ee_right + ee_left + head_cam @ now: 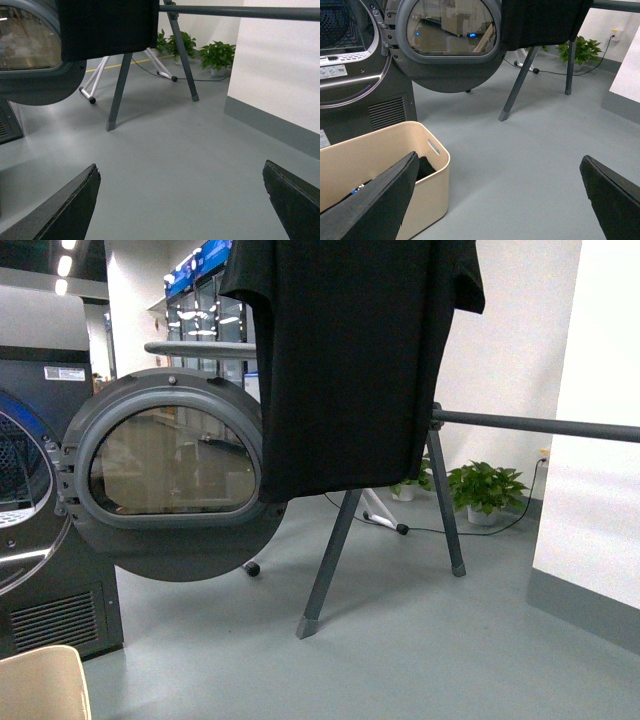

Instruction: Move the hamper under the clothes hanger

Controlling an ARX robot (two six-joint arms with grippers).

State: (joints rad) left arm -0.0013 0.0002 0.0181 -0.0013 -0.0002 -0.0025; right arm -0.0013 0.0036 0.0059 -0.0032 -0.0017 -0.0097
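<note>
One hamper near left hand

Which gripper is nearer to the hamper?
Left. The left gripper hangs open beside the hamper, one finger over its rim; the right gripper has no hamper in its view.

No wording could be read anywhere; a small white label was seen on the dryer, on the front panel above the drum opening, its print too fine to be made out; in the left wrist view a pale printed strip was seen below the drum opening and a white sticker lower on the cabinet, both blurred; blue lit signs were seen overhead in the background, their characters illegible.
</note>
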